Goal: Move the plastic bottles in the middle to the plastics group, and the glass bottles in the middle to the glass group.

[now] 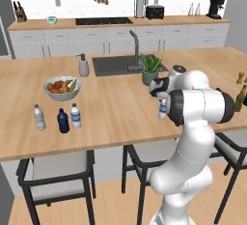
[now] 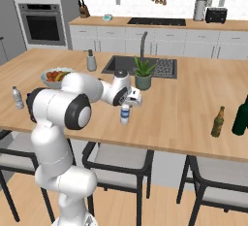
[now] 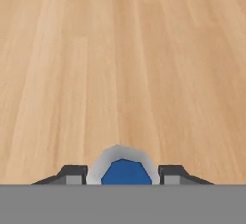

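Note:
A small clear plastic bottle with a blue cap and blue label stands on the wooden island near its front edge. My gripper reaches down over its top. In the hand view its blue cap sits tight between my two fingertips, so the gripper is shut on it. At the far left, a second blue-labelled plastic bottle stands beside the navy-blue bottle and the grey-labelled clear bottle. At the far right, the olive-brown glass bottle stands next to the blackish-green bottle.
A fruit bowl, a soap dispenser, the sink and a potted plant sit further back on the island. Two wooden shakers stand at the right edge. Stools line the near side.

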